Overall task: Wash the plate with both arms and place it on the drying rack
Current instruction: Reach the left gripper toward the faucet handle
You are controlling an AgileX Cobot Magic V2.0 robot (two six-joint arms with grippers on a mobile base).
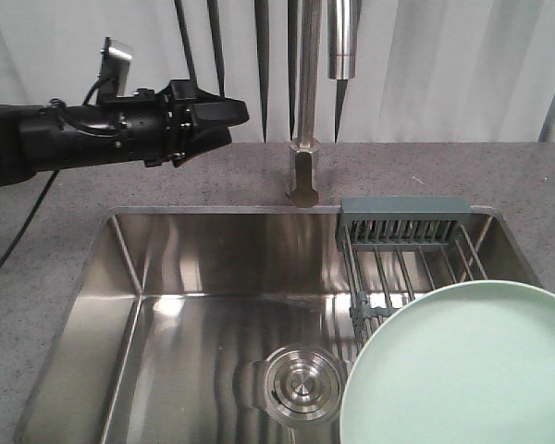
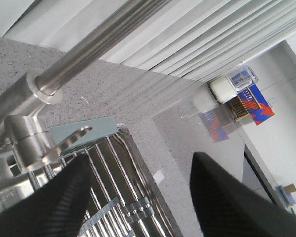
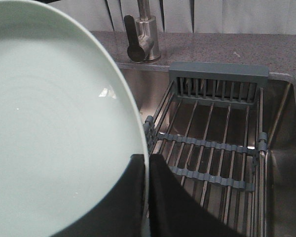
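right pincer [image 3: 147, 165] clamped on the plate [image 3: 54, 123] rim, right by the drying rack [image 3: 212, 143]; left pincer [image 2: 142, 168] wide open, empty, well away from it

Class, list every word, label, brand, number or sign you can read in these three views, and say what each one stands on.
No text can be read in any view.
Blue label on the white container in the left wrist view: too blurred to read.
Blue, red and orange printed pack beside it: too blurred to read.
plate, drying rack, tap, sink: no markings visible.
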